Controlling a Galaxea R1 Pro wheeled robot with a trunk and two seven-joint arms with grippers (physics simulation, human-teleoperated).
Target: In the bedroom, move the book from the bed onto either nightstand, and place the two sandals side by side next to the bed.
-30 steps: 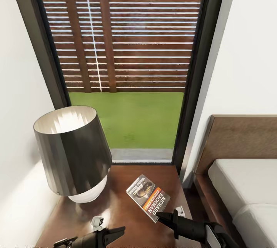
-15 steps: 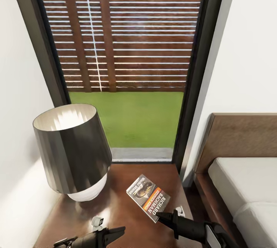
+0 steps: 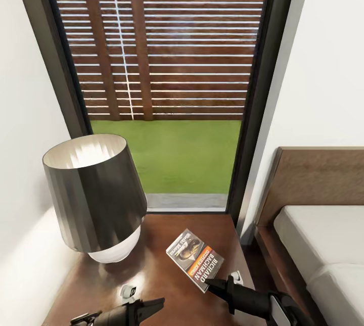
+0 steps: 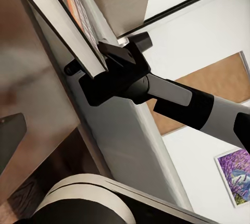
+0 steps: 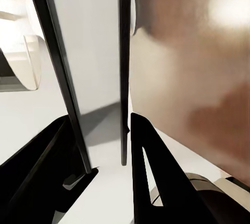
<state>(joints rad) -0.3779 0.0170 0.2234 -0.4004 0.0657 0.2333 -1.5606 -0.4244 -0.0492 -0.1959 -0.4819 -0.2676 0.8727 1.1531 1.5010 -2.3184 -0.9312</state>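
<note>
Head view: one book (image 3: 195, 260), one nightstand (image 3: 167, 285).

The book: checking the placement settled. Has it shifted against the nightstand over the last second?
Yes. The book shifts against the nightstand edge with the right gripper; the lamp's slight shift is camera movement.

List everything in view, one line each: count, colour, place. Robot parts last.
book: one, dark cover with orange band, held over the nightstand, near its bed side.
nightstand: one, glossy dark brown, between wall and bed.
lamp: one, dark grey shade on white base, on the nightstand's left.
bed: one, white mattress, brown headboard, right of the nightstand.
window: one, dark-framed, behind the nightstand.
left gripper: one, black, low over the nightstand.
right gripper: one, black, at the book's near edge.
</note>
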